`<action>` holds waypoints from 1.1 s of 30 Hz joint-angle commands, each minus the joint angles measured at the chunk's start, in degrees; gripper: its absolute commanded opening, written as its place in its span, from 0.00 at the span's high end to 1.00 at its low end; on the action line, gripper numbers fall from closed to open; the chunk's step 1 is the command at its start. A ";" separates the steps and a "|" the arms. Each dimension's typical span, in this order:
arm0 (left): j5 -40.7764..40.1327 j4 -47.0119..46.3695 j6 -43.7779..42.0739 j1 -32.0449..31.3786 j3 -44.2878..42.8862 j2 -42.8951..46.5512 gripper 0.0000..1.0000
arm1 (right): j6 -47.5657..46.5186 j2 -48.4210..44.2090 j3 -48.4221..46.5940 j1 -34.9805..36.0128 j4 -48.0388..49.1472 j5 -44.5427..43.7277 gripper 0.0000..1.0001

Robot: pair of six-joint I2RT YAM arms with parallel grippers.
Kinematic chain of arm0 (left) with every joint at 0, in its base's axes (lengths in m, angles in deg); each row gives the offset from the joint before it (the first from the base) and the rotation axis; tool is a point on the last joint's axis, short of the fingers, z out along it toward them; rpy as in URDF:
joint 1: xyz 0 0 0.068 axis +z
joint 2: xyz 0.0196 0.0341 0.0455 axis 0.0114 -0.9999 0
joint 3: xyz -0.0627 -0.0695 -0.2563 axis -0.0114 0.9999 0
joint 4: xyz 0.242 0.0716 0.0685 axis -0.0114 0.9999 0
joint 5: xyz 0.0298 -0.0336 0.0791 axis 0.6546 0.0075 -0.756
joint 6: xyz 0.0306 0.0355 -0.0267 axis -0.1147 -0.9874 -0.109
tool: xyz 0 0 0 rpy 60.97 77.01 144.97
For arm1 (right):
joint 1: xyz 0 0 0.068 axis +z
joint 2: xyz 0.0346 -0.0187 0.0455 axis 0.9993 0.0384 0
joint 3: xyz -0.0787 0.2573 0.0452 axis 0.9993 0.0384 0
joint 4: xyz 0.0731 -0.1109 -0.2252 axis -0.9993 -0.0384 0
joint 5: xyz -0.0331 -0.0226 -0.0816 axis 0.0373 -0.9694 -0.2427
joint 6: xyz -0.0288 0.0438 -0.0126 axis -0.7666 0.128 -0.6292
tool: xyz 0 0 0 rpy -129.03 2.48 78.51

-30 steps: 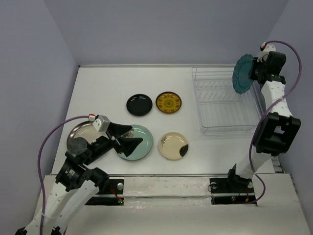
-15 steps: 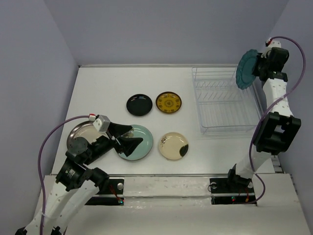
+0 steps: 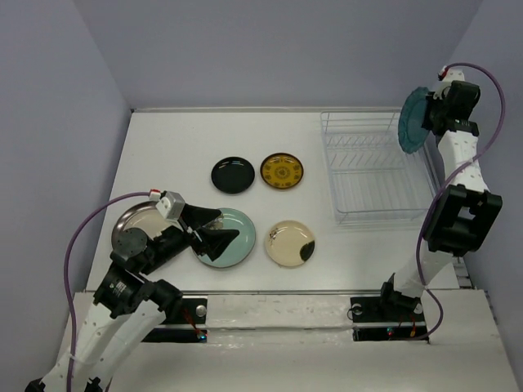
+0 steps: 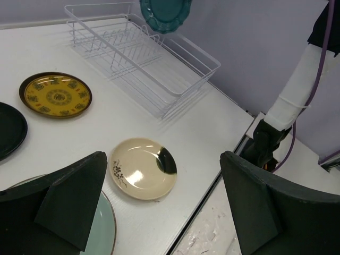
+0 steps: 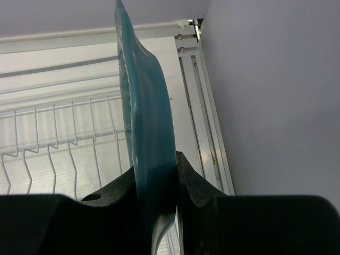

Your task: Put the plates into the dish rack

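My right gripper (image 3: 431, 114) is shut on the rim of the teal scalloped plate (image 3: 413, 120), holding it on edge in the air above the far right corner of the white wire dish rack (image 3: 377, 167). In the right wrist view the plate (image 5: 146, 122) stands upright between both pads, with the rack's dividers (image 5: 53, 138) below. My left gripper (image 3: 225, 226) hangs open over the pale aqua plate (image 3: 243, 222), holding nothing. The cream plate (image 4: 142, 168) lies between its fingers in the left wrist view. The black plate (image 3: 233, 175), yellow plate (image 3: 282, 171) and grey metallic plate (image 3: 131, 224) lie flat on the table.
The purple right wall (image 3: 498, 122) stands close behind the right arm, and the back wall (image 3: 286, 57) runs just past the rack. A metal strip (image 3: 278, 306) carrying both arm bases borders the table's near edge. A purple cable (image 3: 490, 98) loops off the right wrist.
The right gripper has carried the teal plate a little up and to the right, turning it more edge-on above the rack. The left arm has not moved.
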 commanded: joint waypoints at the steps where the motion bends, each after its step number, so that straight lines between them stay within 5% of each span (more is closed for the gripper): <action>1: 0.24 -1.91 -0.94 -0.32 -0.41 -0.85 0.01 | -1.58 -0.51 -1.39 -0.10 7.36 0.55 0.93; 11: 0.24 -1.91 -0.94 0.03 -0.50 -0.85 0.01 | -2.28 2.30 2.03 1.04 7.36 2.31 0.86; 18: 0.24 -2.00 -0.85 0.03 -0.41 -1.11 0.01 | -0.44 3.10 1.86 1.65 6.57 -1.90 0.42; 28: -0.20 -2.00 -0.68 0.74 -0.32 -1.90 0.01 | 16.06 -4.45 -1.13 3.76 7.18 3.00 0.19; 33: -0.37 -2.08 -0.50 1.52 -0.14 -3.31 0.01 | 17.75 -7.01 0.37 16.73 10.62 4.33 0.00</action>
